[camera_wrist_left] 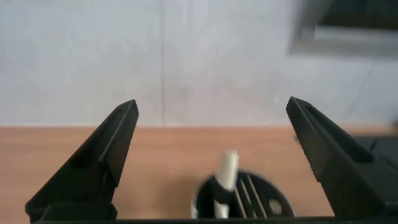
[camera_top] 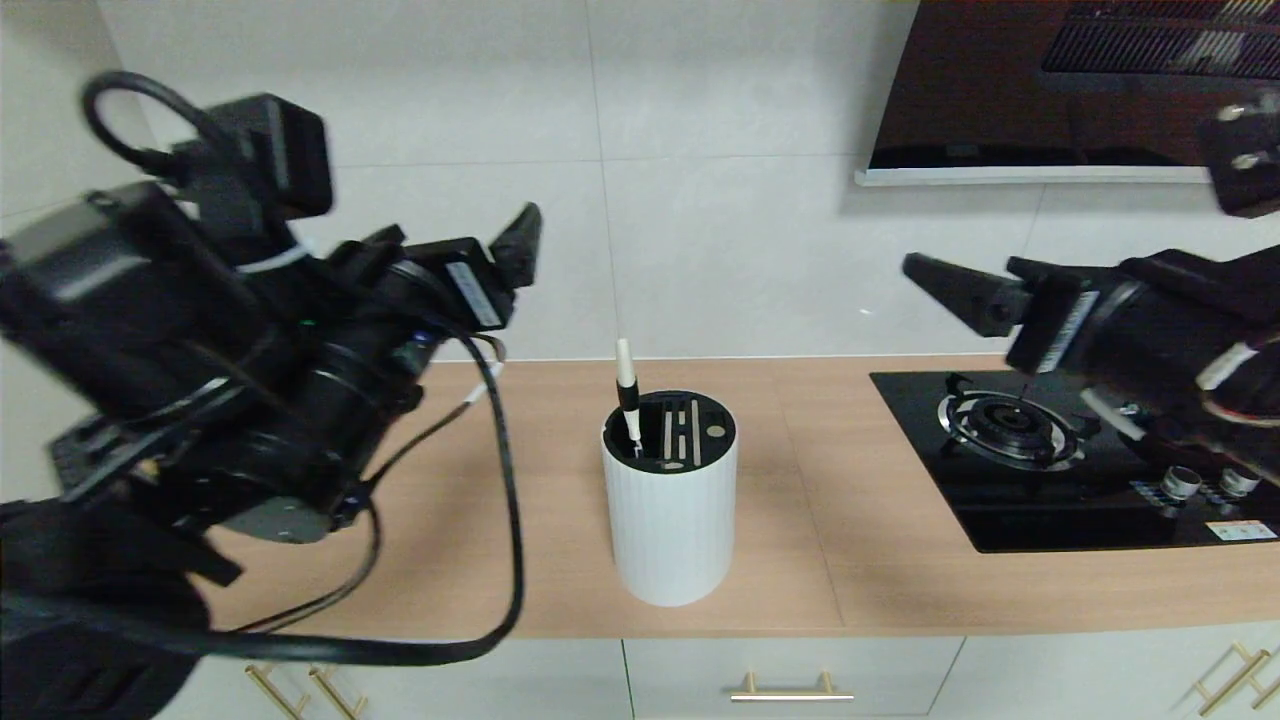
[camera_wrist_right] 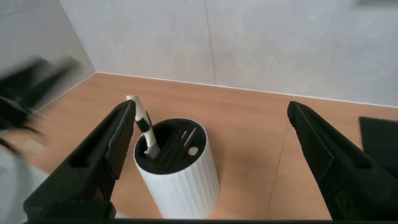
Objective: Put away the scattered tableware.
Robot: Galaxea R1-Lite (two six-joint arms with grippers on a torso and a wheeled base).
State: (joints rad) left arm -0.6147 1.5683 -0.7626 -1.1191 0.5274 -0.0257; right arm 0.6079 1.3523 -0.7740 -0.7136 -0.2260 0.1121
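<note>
While left end effector [camera_wrist_left: 211, 102] hangs open up-left, utensil [camera_top: 626, 388] stands in holder [camera_top: 670, 530].

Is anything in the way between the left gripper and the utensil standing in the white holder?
Nothing visible. The left gripper, jaws open, hangs above the counter with open space between it and the utensil, which stands in a slot of the white holder.
</note>
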